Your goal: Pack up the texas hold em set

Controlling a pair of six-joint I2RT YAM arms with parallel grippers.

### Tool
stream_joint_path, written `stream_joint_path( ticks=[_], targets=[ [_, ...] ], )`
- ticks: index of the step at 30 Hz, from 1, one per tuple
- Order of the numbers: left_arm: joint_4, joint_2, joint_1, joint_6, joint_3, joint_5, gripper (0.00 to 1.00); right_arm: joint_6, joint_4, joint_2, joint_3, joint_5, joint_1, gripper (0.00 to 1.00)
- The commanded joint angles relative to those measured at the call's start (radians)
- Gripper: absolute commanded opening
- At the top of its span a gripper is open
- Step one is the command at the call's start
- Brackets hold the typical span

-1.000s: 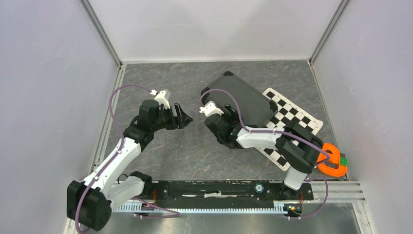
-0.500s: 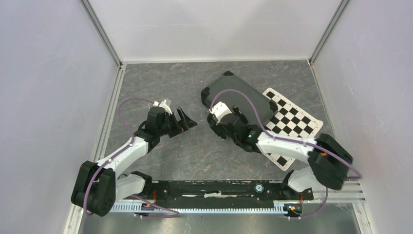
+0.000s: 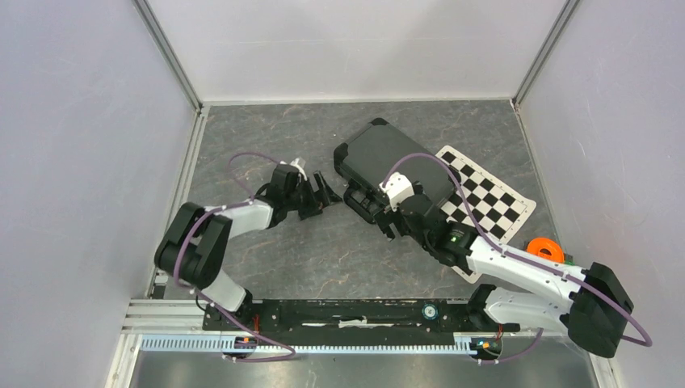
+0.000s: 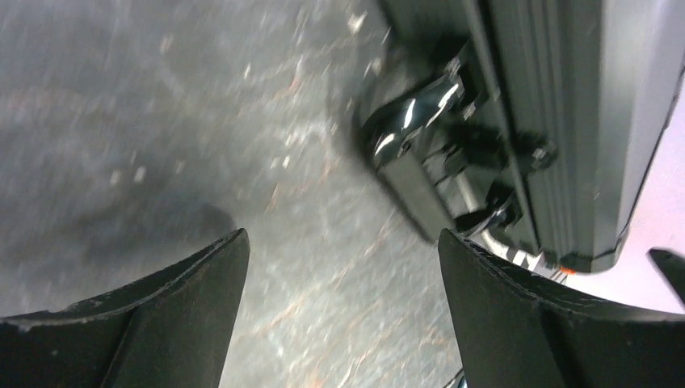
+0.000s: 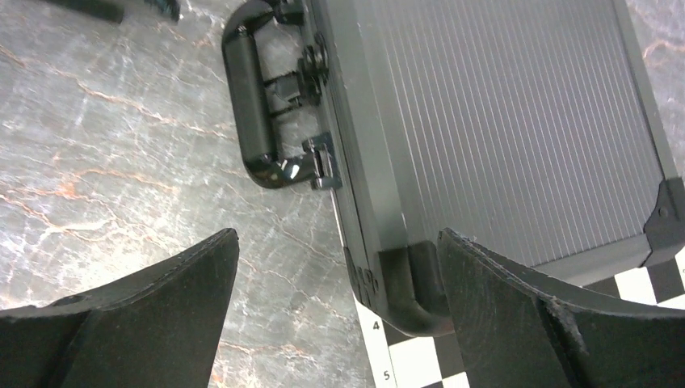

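A closed dark grey ribbed case lies flat at the table's centre, its handle side facing front left. In the right wrist view the case shows its black handle and a latch. My right gripper is open and empty; it hangs over the case's front corner. My left gripper is open and empty, low over the table just left of the case. The left wrist view shows the case's edge and its shiny handle, blurred.
A black-and-white checkerboard sheet lies partly under the case at the right. An orange tape roll sits near the front right. Grey walls enclose the marbled table on three sides.
My left gripper has dropped low and moved right towards the case's handle side. My right arm has swung right and its gripper has moved to the case's front corner.
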Motion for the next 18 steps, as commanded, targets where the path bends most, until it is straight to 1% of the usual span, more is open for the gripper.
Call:
stream_joint_path(
  ticks=[1, 6, 9, 13, 15, 18],
  targets=[
    [0.124, 0.118, -0.003, 0.062, 0.145, 0.036, 0.9, 0.02, -0.012, -0.046, -0.006, -0.062, -0.046, 0.97],
    [0.308, 0.271, -0.003, 0.019, 0.193, 0.131, 0.85, 0.009, -0.028, -0.027, 0.028, -0.109, -0.129, 0.96],
    [0.45, 0.327, -0.007, 0.021, 0.179, 0.156, 0.85, 0.006, -0.009, 0.005, 0.035, -0.188, -0.193, 0.96],
    [0.519, 0.371, -0.01, 0.037, 0.181, 0.171, 0.84, 0.012, 0.025, 0.055, 0.043, -0.25, -0.243, 0.96],
    [0.58, 0.405, -0.012, 0.019, 0.182, 0.223, 0.78, 0.022, 0.037, 0.086, 0.053, -0.281, -0.263, 0.95],
    [0.779, 0.446, -0.012, -0.072, 0.141, 0.324, 0.65, 0.041, 0.058, 0.133, 0.066, -0.335, -0.284, 0.95]
  ],
)
